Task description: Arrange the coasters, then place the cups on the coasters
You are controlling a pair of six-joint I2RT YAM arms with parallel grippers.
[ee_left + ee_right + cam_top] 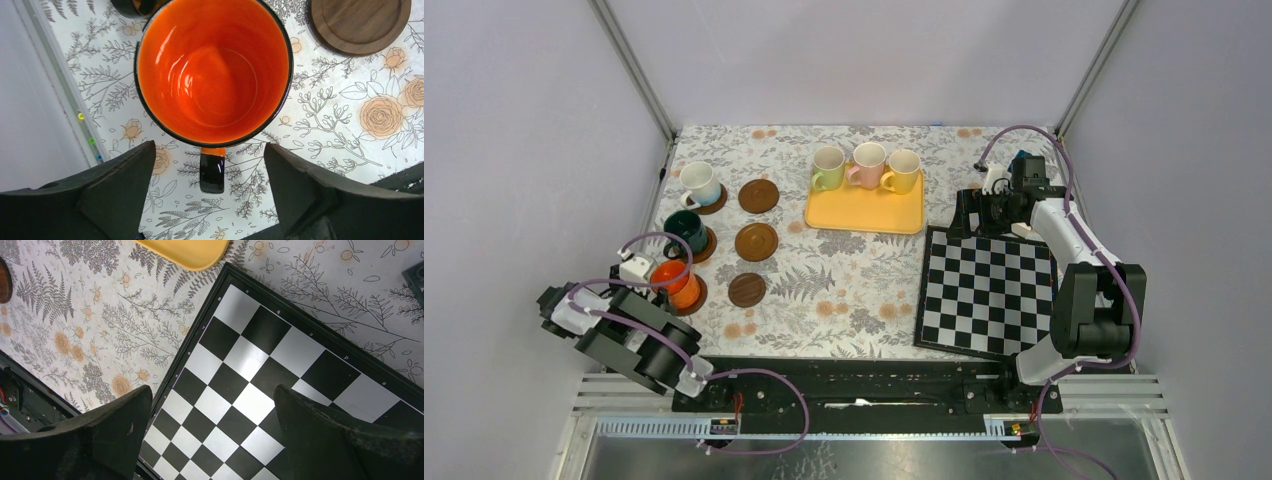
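Observation:
The orange cup (674, 283) stands on a coaster (694, 298) at the near left; in the left wrist view the orange cup (215, 70) takes up the upper middle. My left gripper (210, 172) is open, its fingers either side of the black handle (212, 175) and apart from it. A white cup (697, 183) and a dark green cup (686, 231) sit on coasters behind it. Three bare coasters (756, 241) form a column to their right. Light green (828, 168), pink (868, 165) and yellow (903, 171) cups stand on the yellow tray (864, 215). My right gripper (212, 425) hangs open and empty.
A black-and-white chequered board (986, 292) lies at the right, under my right gripper (984, 212). The tray's corner (185, 251) shows beyond the board (260, 365). A metal frame rail (55, 90) runs close along the left of the orange cup.

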